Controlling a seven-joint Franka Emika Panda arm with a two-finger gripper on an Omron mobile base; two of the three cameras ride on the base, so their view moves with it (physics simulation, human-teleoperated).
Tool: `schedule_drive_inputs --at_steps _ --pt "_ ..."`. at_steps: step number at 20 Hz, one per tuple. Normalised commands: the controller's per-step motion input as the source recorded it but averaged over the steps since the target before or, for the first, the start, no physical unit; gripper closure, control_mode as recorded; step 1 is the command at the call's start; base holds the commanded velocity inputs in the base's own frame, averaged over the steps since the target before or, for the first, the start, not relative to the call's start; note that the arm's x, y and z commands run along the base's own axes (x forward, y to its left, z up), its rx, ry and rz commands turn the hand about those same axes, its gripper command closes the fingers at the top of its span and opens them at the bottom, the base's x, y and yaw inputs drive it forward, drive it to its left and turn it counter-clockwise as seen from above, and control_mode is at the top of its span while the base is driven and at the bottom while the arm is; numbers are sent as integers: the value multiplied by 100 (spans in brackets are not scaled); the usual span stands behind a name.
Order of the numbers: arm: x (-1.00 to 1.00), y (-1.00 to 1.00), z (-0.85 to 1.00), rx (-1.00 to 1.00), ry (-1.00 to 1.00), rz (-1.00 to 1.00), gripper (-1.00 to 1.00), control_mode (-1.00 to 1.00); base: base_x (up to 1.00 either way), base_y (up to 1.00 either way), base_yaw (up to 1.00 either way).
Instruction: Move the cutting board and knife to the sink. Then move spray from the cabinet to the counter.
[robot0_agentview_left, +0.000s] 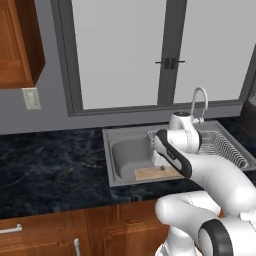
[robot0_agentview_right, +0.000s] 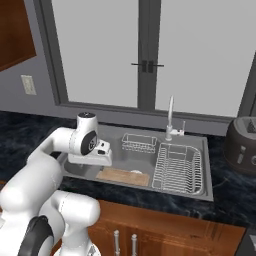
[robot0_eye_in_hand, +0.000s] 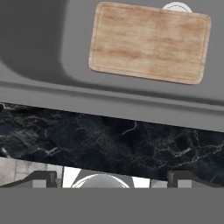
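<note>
A reddish-brown wall cabinet (robot0_agentview_left: 17, 42) hangs at far left above a pale wall outlet (robot0_agentview_left: 31, 98), with the black marble-look counter (robot0_agentview_left: 50, 165) stretching below it toward the grey metal sink (robot0_agentview_left: 120, 150). Inside the basin, the light-tan cutting board (robot0_agentview_left: 152, 173) lies flat on the sink floor near the front wall; from the hand view the same cutting board (robot0_eye_in_hand: 148, 41) is seen whole, lying square to the sink's front rim, its far edge partly covering the round drain (robot0_eye_in_hand: 177, 6). The white arm bends over the front of the sink, the gripper (robot0_eye_in_hand: 111, 177) poised above the counter's front strip, clear of the board and holding nothing; its two dark fingertips (robot0_eye_in_hand: 41, 178) sit at opposite sides of the hand view, spread as wide as they go. Further right, a small wire basket (robot0_agentview_right: 139, 142) rests at the back of the basin, a larger wire dish rack (robot0_agentview_right: 179, 167) fills the sink's right portion, and a curved faucet (robot0_agentview_right: 171, 120) rises behind it beneath the tall grey-framed window (robot0_agentview_right: 145, 55). A dark toaster (robot0_agentview_right: 242, 145) stands on the counter at far right.
</note>
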Motion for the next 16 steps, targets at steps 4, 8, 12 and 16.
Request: schedule_drive_inputs --at_steps 4,8,12,16 --pt "0 0 0 0 0 0 -100 100 -55 -2 -5" --pt "0 0 0 0 0 0 -100 100 -53 -15 -9" --pt "0 0 0 0 0 0 -100 100 -26 -37 -29" --pt "0 0 0 0 0 0 -100 100 -7 -49 -25"
